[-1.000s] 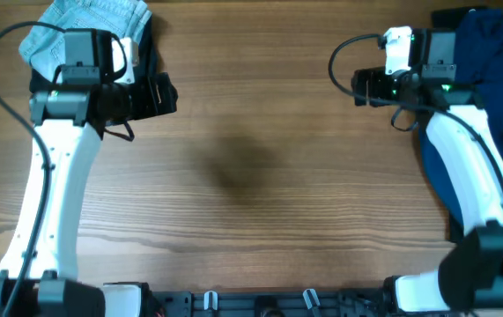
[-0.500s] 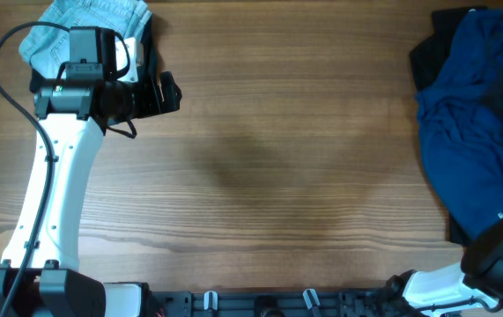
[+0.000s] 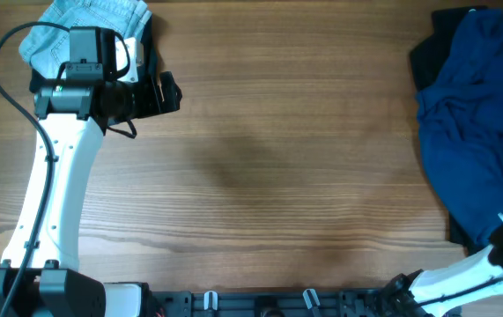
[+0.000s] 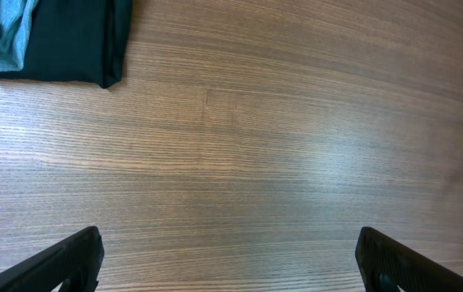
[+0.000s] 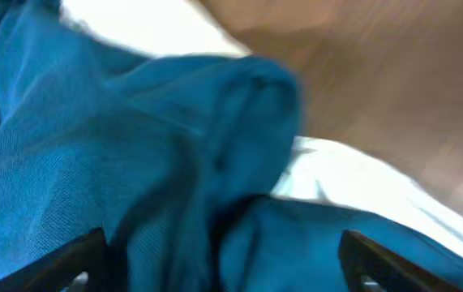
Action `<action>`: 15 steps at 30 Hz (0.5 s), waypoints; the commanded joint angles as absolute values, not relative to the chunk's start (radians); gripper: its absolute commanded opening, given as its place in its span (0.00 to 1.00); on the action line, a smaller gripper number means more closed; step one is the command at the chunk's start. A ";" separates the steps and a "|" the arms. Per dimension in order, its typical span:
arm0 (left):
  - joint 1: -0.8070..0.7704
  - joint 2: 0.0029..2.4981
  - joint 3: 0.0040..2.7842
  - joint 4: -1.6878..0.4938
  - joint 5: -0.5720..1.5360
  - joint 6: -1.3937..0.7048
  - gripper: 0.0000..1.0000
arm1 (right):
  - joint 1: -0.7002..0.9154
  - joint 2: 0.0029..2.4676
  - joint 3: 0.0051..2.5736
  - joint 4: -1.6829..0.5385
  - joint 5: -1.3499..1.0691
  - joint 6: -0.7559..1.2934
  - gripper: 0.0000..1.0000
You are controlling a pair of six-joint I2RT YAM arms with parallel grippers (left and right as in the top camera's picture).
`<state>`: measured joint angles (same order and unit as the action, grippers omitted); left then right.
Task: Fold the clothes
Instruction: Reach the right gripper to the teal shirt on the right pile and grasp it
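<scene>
The large deep-blue shirt [image 3: 471, 132] lies crumpled at the table's right edge, over a black piece [image 3: 425, 60]. Pale-blue denim [image 3: 92, 18] and a black piece [image 3: 148, 55] lie at the far left. My left gripper [image 3: 168, 92] hovers right of them; in its wrist view it [image 4: 231, 272] is open and empty over bare wood, with the black piece [image 4: 77, 40] and denim [image 4: 0, 32] at top left. My right gripper [image 5: 227, 264] is open, close above the blue shirt [image 5: 134, 162], with white cloth [image 5: 361, 191] beside it. It is outside the overhead view.
The wooden table [image 3: 269, 167] spreads between the two piles. The right arm's base link [image 3: 498, 260] shows at the bottom right corner. A rail with clips [image 3: 260, 301] runs along the front edge.
My right arm has swung from over the table's top right out past the right edge, uncovering the blue shirt. My left arm held nearly still.
</scene>
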<state>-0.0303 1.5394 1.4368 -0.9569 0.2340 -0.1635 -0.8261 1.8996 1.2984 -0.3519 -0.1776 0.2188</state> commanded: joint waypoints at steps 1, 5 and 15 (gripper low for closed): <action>-0.024 1.541 1.455 -0.954 0.246 -0.169 1.00 | -0.803 1.945 1.316 -0.306 -0.338 0.156 0.89; -0.024 1.541 1.455 -0.953 0.246 -0.169 1.00 | -0.778 1.945 1.316 -0.251 -0.339 0.152 0.88; -0.024 1.541 1.455 -0.924 0.243 -0.168 0.92 | -0.651 1.945 1.317 -0.218 -0.361 0.116 0.04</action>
